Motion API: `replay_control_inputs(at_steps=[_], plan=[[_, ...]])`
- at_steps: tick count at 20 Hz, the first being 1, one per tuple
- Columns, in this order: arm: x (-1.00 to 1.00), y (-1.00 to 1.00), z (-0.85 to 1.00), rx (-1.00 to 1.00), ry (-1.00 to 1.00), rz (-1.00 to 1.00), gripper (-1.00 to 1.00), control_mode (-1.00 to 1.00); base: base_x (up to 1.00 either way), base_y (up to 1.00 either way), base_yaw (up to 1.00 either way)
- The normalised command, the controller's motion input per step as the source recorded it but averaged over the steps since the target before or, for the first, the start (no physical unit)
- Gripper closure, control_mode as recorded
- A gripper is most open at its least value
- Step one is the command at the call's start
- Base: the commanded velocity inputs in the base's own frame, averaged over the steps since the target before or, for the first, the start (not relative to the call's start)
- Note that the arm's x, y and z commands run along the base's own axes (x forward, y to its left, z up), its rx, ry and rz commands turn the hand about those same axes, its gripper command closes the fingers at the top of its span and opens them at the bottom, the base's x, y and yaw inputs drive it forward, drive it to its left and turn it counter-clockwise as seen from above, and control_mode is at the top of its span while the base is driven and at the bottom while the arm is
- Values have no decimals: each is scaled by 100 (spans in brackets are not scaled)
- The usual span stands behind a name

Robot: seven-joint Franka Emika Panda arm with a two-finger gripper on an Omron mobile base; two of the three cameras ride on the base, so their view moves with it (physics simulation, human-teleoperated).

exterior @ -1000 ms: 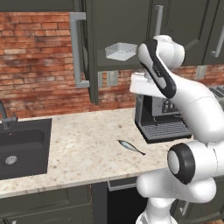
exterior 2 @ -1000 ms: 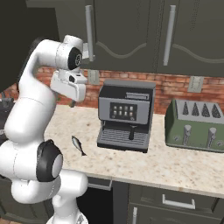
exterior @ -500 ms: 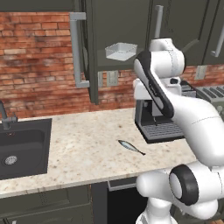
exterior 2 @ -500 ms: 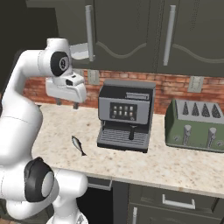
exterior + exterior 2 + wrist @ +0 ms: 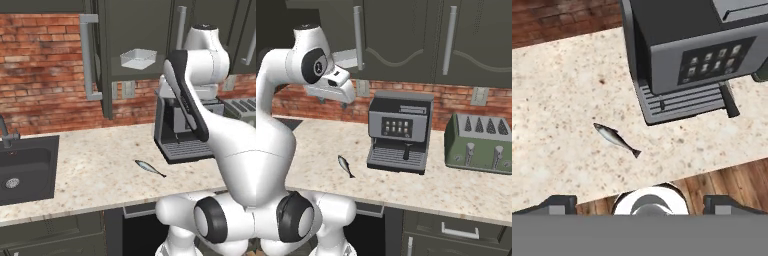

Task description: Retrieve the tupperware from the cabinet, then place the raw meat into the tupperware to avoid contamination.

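Note:
The tupperware (image 5: 137,58), a shallow translucent box, sits on the shelf of the open cabinet (image 5: 107,60), whose door stands swung out. The raw meat, a small silvery fish (image 5: 149,168) (image 5: 345,166) (image 5: 616,139), lies on the speckled counter, left of the coffee machine. My gripper (image 5: 332,101) hangs open high over the counter, below the cabinet and pointing down. The hand view looks down from above the fish, and nothing is between the wide-apart fingertips (image 5: 559,202).
A grey coffee machine (image 5: 185,135) (image 5: 398,130) (image 5: 687,55) stands on the counter right of the fish. A green toaster (image 5: 481,142) is further right. A dark sink (image 5: 25,170) is set in the counter at the left. Closed cabinet doors (image 5: 456,40) hang above.
The arm has reared up taller and its elbow has shifted, while the hand stays about where it was above the counter. The fish and tupperware have not moved. The jaws stay open.

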Motion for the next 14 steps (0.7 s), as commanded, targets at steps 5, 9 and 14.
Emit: replay_control_inputs(at_steps=[5,9,14], plan=[[4,-15,47,-8,-35,0,-100,-100,0,0,0],[23,-2,64,-9,-26,1,-100,-100,0,0,0],[33,-10,61,-8,-12,1,-100,-100,0,0,0]])
